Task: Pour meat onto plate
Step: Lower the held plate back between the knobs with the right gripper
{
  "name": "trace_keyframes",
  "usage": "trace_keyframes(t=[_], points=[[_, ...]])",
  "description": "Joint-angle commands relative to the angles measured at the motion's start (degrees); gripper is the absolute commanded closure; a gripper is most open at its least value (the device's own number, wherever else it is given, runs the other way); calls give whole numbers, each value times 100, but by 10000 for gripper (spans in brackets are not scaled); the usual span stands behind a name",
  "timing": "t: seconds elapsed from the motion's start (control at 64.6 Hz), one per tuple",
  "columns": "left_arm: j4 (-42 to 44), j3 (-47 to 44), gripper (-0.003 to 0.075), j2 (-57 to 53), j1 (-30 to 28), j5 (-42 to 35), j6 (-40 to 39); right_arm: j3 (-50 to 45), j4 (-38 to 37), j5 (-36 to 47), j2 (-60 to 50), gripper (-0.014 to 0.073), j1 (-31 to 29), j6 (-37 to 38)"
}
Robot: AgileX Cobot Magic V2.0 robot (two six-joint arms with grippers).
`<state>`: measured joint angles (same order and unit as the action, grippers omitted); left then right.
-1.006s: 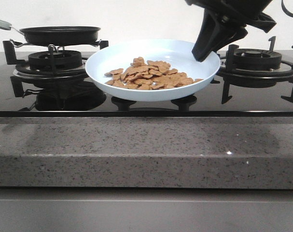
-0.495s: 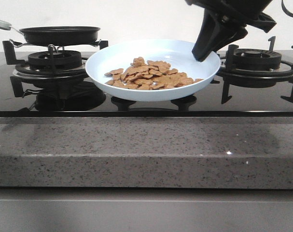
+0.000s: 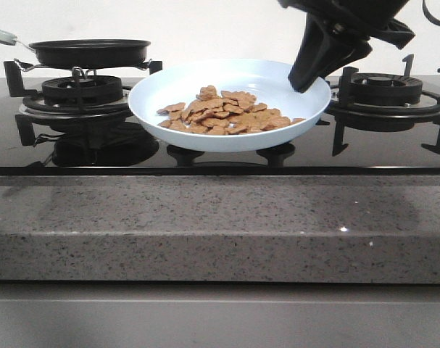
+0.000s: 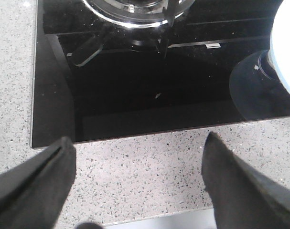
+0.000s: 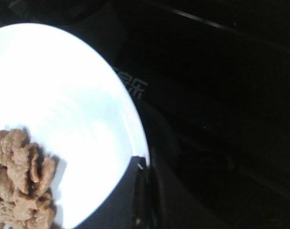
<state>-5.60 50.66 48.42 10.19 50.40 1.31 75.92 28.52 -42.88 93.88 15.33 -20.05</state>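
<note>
Right gripper (image 3: 304,81) reaches down from above, fingers pinched together (on the plate (image 3: 162,90) rim); left gripper (image 4: 135,157) spread wide.

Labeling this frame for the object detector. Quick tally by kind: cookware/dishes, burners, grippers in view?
Plates: 1, the plate, pale blue, holding the meat
Frying pans: 1, the black frying pan on the left burner
Burners: 2, left and the right burner
Grippers: 2, the right gripper at the plate rim, the left gripper over the counter
Total: 6

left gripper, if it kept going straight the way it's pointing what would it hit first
Probably the speckled stone counter: the open left gripper points down at it, just short of the black glass hob. Depth is unclear.
</note>
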Motion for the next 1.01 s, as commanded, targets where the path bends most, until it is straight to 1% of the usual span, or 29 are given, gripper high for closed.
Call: trace_keyframes(t=[0.0,0.232,0.34,0.464,0.65,0.805,0.99], points=[[-29,144,189,-45,52,-263,-55,135,177,212,-243,699,6,-58],[-29,144,189,-32,52,-216,-55,218,183,82,-243,699,-1,-58],[-29,144,189,-32,52,-216,-55,571,220,-156,-236,699,-101,-52],[-29,144,189,-32,52,-234,-55,1188,464,-439,-101,699,-366,-52],[-45,144,189,-32,52,-234,-55,2264,672,-1061,553,699,-690,-48],[-58,144,189,-32,52,-267,-55,3134,691,-1389,1243,699,-746,-34],[-62,144,189,-32,52,-280,-55,3912,691,-1423,1967,699,-746,-23]])
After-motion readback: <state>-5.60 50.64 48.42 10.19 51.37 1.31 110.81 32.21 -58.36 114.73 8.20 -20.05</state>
